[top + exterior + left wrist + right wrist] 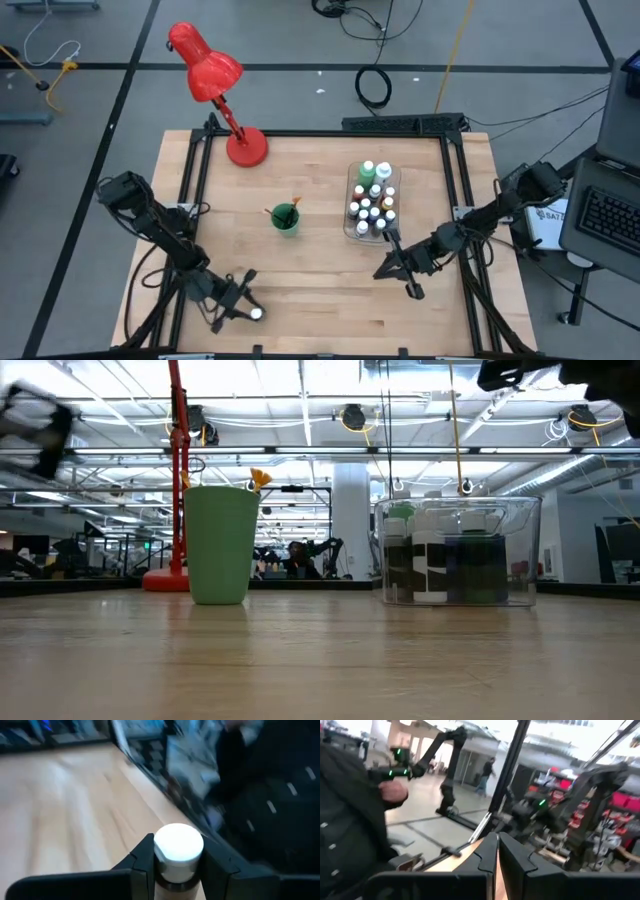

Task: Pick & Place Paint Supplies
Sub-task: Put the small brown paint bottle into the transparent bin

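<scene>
My left gripper is near the table's front left and is shut on a tiny white-capped paint bottle, whose cap also shows in the high view. My right gripper is shut, just in front of the clear tray. The tray holds several white-capped bottles, and its base rests on the table. The green cup stands mid-table with brushes sticking out of it. My left gripper pinches the tiny bottle between its two fingers, on the two sides just under the white cap. The cap stands out past the fingertips. The bottle is off the table. My right gripper holds nothing.
A red desk lamp stands at the far left of the table. A black frame runs along the table's sides. The wood between the cup and the front edge is bare. A laptop sits beyond the right edge.
</scene>
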